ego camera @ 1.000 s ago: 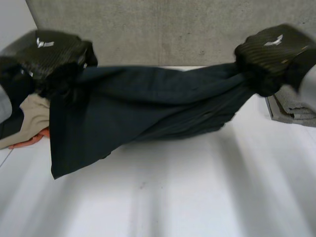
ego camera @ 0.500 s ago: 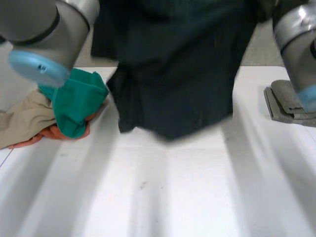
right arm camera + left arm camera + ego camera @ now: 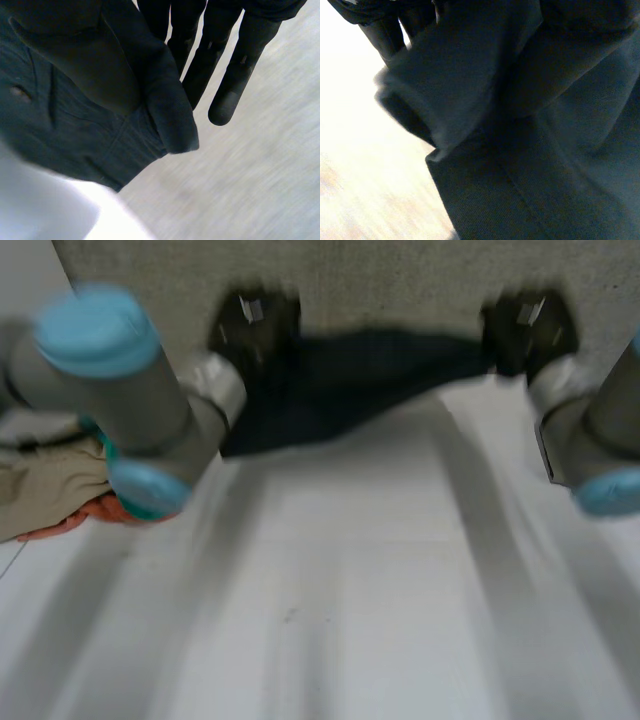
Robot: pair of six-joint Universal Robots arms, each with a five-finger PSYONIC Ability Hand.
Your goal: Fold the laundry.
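Observation:
A dark teal garment [image 3: 350, 380] is stretched between my two hands at the far end of the white table [image 3: 330, 590], sagging toward its left side. My left hand [image 3: 255, 325] grips its left end. In the left wrist view the fingers [image 3: 385, 32] sit behind a bunched fold of the garment [image 3: 520, 125]. My right hand [image 3: 525, 330] holds the right end. In the right wrist view a rolled edge of the cloth [image 3: 125, 85] is pinched beside the straight fingers [image 3: 222, 65], with a button showing on the fabric.
A pile of laundry lies at the table's left edge, with a beige piece [image 3: 40, 490] over an orange one [image 3: 85, 515]. My left arm [image 3: 130, 400] and right arm [image 3: 600, 440] reach forward along both sides. A grey wall [image 3: 400, 280] stands behind the table.
Both arms have swung forward to the far end of the table. The garment, hanging close half a second ago, is now stretched between the hands by the wall.

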